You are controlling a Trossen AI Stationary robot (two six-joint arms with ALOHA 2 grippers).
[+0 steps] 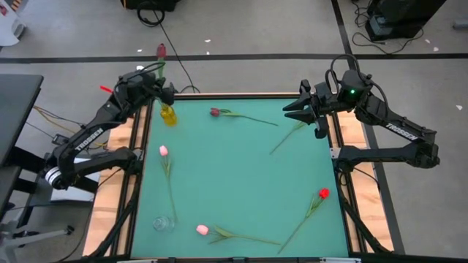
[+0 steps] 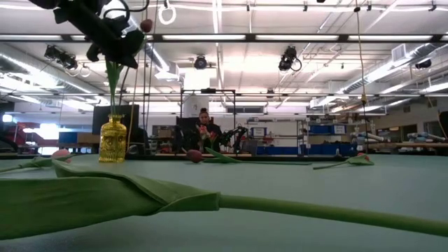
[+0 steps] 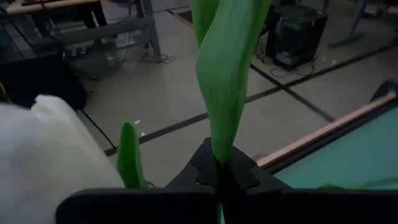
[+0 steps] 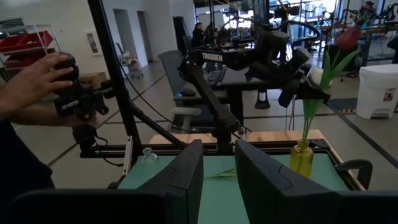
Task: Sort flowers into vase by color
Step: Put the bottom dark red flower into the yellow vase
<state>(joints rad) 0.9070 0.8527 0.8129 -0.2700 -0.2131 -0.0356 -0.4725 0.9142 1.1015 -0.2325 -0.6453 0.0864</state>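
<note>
A maroon-headed flower (image 1: 161, 50) stands upright over the yellow vase (image 1: 168, 115) at the table's far left corner, with my left gripper (image 1: 161, 91) shut on it above the vase. My right gripper (image 4: 217, 174) hangs open and holds nothing at the far right edge (image 1: 300, 109). Lying flat on the green table are another maroon flower (image 1: 215, 112), two pink flowers (image 1: 163, 150) (image 1: 202, 229), a red flower (image 1: 323, 193), and a green stem (image 1: 289, 135) whose head is hidden under my right gripper. My left gripper pinches the flower's green stem and leaf (image 3: 219, 149) between its two fingers, at a point between the head and the vase. The fingers come roughly level from the table's left side and lie across the stem. The flower stands upright, with its lower stem (image 2: 112, 91) reaching down into the yellow vase's mouth.
A clear glass vase (image 1: 163, 223) stands at the near left. A blurred white shape (image 3: 37, 155) shows close to the left wrist camera. Beyond the table's near side, a person's hand (image 4: 37, 78) holds a device. The middle of the table is bare.
</note>
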